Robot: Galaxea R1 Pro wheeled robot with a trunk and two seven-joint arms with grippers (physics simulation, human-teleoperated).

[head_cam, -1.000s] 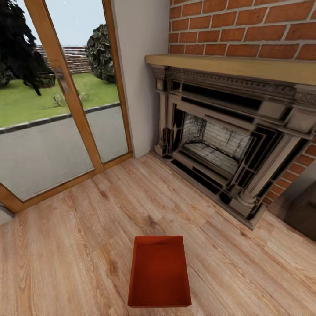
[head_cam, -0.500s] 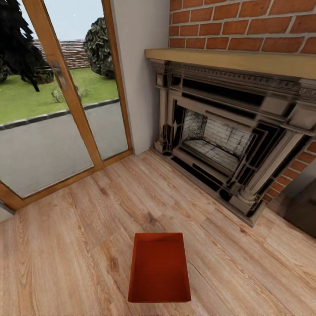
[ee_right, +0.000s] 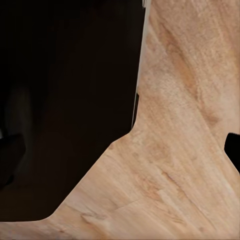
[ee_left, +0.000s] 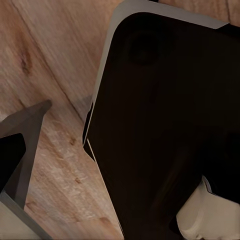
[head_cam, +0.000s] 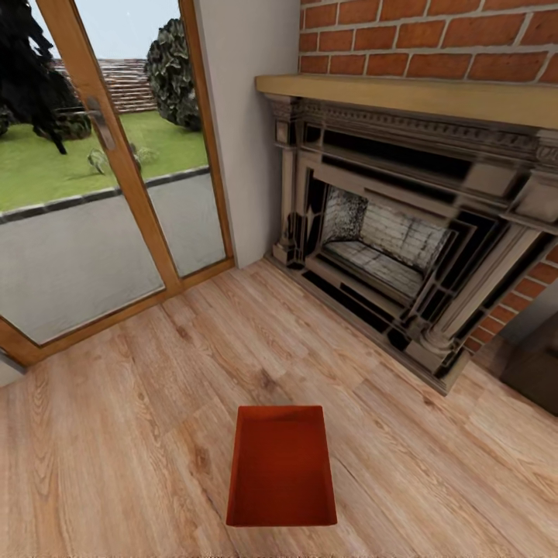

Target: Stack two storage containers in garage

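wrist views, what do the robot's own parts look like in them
In the left wrist view, a large glossy black body panel with a thin pale grey rim and angled corners, a rounded white part beside it, and a dark grey angular piece at the edge. In the right wrist view, a similar flat black panel with a pale edge. No cables or markings are visible, and the end effector fingers cannot be made out.

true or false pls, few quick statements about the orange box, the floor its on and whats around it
1. The storage container lies on a wood-plank floor. True.
2. The container holds a red car. False: it is empty.
3. A brick fireplace stands beyond it, to the right. True.
4. The container leans against the glass door. False: it sits apart from it, on open floor.
5. A second container is stacked on it. False: nothing rests on it.
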